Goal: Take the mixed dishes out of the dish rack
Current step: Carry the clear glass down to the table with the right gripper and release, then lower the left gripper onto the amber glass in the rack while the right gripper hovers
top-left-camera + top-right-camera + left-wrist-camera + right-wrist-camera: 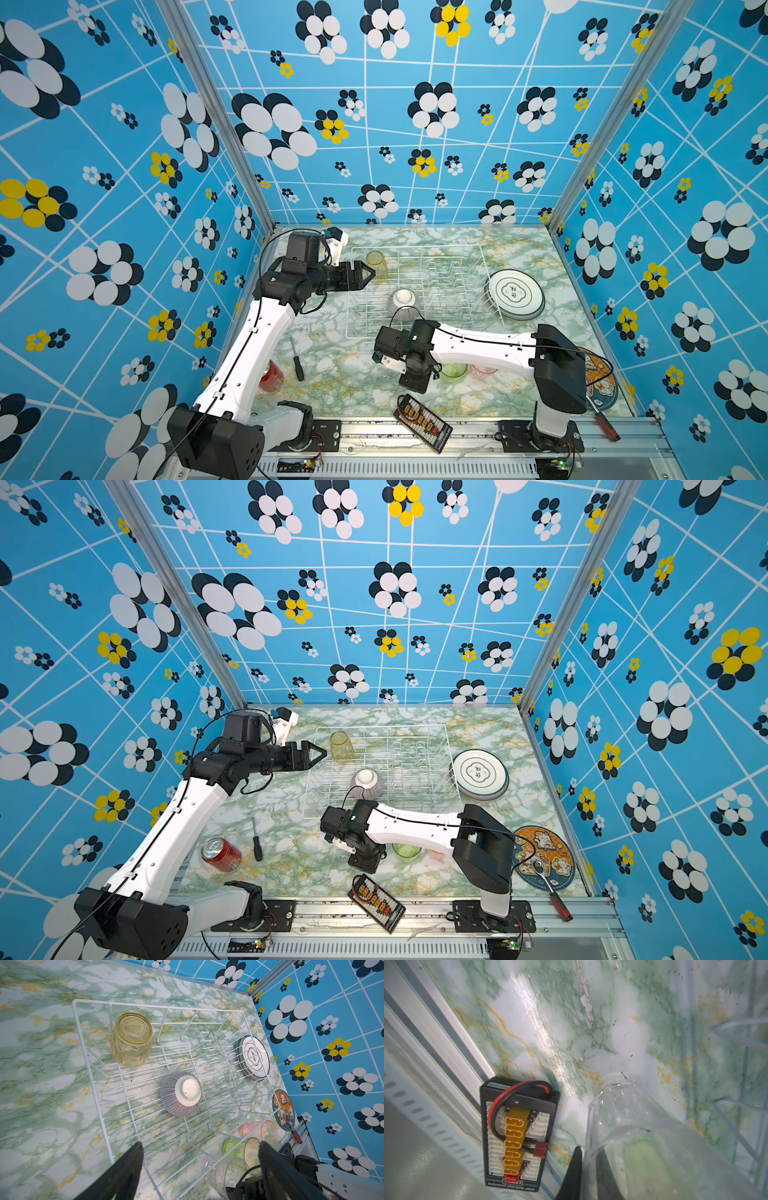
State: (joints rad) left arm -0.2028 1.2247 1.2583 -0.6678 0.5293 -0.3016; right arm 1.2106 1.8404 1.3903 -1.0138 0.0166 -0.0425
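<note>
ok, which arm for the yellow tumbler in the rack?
Left. The left fingers are open at the dish rack, near the yellow tumbler; the right fingers grip the clear tumbler outside the rack.

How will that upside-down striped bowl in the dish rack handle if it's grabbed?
The striped bowl looks like glazed ceramic: probably stiff, breakable, heavyish for its size. Its rounded wall may slip when pinched; the raised foot ring seems a surer hold. Mouth-down on the dish rack wires, it should not roll.
</note>
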